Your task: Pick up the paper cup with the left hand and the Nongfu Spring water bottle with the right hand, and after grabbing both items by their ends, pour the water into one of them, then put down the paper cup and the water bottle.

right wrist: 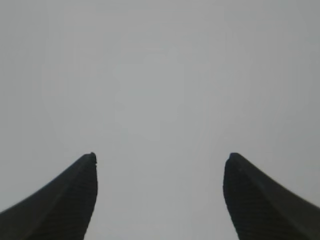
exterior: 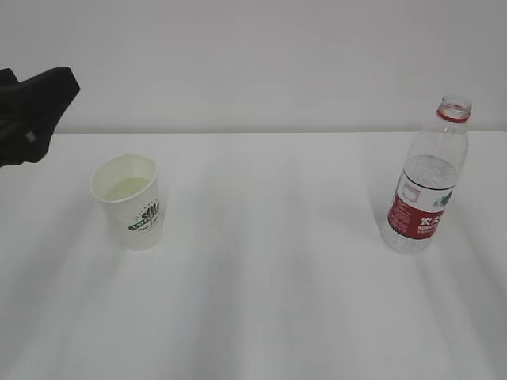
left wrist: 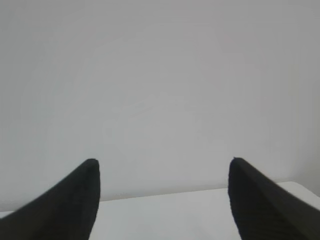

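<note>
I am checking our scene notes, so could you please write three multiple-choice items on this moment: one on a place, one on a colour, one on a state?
1. Where does the paper cup stand on the table in the exterior view?
A. left
B. right
C. centre

2. What colour is the water bottle label?
A. blue
B. red and white
C. yellow

3. How are the left hand fingers?
A. shut on the cup
B. shut on the bottle
C. open, holding nothing

Answers: 1 A, the cup stands left, the bottle right. 2 B, a red-and-white band wraps the bottle. 3 C, the left wrist view shows only wall and table between the fingers.
</note>
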Action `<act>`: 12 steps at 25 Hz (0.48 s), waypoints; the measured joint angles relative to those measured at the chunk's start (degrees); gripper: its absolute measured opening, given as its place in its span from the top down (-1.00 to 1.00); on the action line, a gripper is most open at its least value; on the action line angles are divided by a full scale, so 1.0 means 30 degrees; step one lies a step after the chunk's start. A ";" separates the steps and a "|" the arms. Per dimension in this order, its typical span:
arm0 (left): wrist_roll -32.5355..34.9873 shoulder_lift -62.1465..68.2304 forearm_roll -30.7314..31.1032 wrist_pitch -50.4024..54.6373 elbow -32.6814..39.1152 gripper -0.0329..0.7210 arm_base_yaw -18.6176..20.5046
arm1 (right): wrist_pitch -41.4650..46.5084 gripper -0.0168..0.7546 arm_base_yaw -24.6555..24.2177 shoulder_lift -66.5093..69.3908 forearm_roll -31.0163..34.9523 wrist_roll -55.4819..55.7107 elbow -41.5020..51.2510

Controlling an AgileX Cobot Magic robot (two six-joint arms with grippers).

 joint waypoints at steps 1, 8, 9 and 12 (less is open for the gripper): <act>0.0000 -0.0428 0.0000 0.0488 0.0000 -0.62 0.0000 | 0.0354 -0.57 0.0000 -0.0385 0.0000 0.0000 0.0000; 0.0000 -0.3078 0.0000 0.4526 0.0074 -0.60 0.0000 | 0.4254 -0.57 0.0000 -0.2567 0.0000 0.0000 -0.0353; 0.0000 -0.3366 0.0014 0.5189 0.0108 -0.60 0.0000 | 0.4643 -0.57 0.0000 -0.2789 0.0000 0.0000 -0.0388; 0.0000 -0.4492 0.0044 0.6892 0.0115 -0.58 0.0000 | 0.6140 -0.57 0.0000 -0.3418 0.0000 0.0000 -0.0651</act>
